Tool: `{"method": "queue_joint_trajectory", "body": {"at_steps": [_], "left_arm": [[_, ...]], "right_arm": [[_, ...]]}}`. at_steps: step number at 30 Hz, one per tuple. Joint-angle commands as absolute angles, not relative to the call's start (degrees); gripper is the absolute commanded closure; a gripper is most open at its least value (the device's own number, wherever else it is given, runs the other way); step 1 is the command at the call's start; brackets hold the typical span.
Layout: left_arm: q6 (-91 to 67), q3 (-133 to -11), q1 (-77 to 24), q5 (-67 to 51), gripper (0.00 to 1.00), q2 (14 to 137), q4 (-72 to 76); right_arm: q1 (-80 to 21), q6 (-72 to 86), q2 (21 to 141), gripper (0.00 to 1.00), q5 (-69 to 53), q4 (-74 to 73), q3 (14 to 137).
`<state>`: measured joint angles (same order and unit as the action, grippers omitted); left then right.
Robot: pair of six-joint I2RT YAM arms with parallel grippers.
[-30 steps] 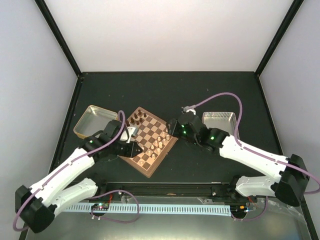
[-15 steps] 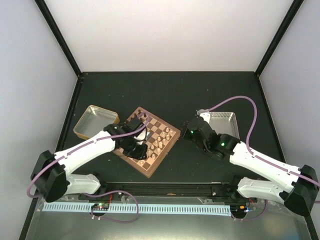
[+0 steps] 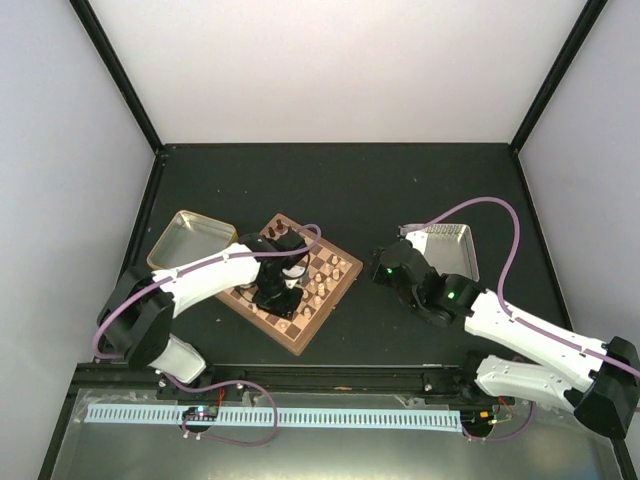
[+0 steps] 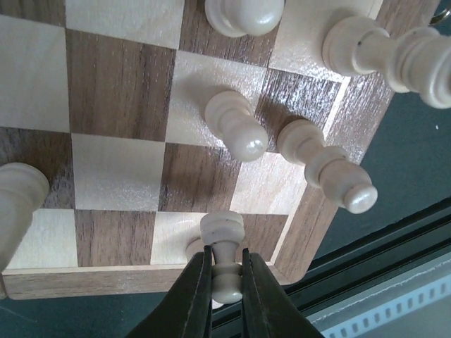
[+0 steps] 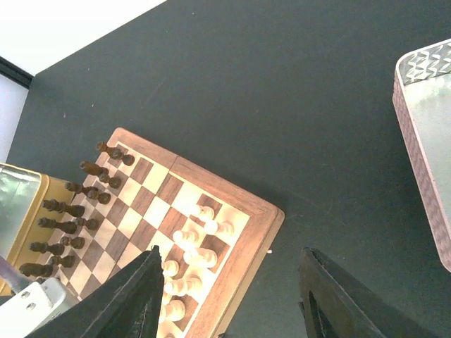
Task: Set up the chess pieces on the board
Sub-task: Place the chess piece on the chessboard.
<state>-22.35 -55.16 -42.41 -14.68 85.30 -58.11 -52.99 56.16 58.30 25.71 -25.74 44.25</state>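
The left fingers [image 4: 199,285] are clamped on the narrow neck of a taller pale piece [image 4: 222,229], one dark finger on either side of it. The piece is cream wood, turned, with a rounded collar above the pinch. It sits over a square in the outermost row of the board [image 4: 120,176], right by the brown rim and one square in from the corner. Whether its base touches the square I cannot tell.

Just beyond the fingers, other pale pieces [image 4: 239,134] of the same cream wood stand on nearby squares. Two are close together toward the rim on the right and taller ones are further out. The squares alternate light maple and dark walnut, with the grain showing.

The right fingers [image 5: 144,296] stand wide apart above the dark worktop [image 3: 350,190], and the board's near corner shows between them. From there the board lies turned like a diamond. A cluster of pale men is at the end nearer these fingers, and the dark brown pieces [image 5: 77,204] are lined in two rows along the far edge.

A gold-tan tray [image 3: 190,240] lies just past the dark rows. A silvery tray [image 5: 423,141] lies off to the right fingers' outer side, well apart from the board.
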Motion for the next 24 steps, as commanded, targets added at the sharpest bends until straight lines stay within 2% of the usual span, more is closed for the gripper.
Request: {"method": "queue_joint_trajectory", "body": {"at_steps": [1, 24], "left_arm": [[-20.3, -59.0, -42.6, -13.3, 0.90, 88.0, -60.4], [-20.0, -61.4, -42.6, -9.7, 0.76, 90.2, -60.8]], "right_arm": [[-52.7, 55.7, 57.5, 0.47, 28.7, -24.3, 43.4], [-52.7, 54.9, 57.7, 0.46, 27.1, -24.4, 44.2]]}}
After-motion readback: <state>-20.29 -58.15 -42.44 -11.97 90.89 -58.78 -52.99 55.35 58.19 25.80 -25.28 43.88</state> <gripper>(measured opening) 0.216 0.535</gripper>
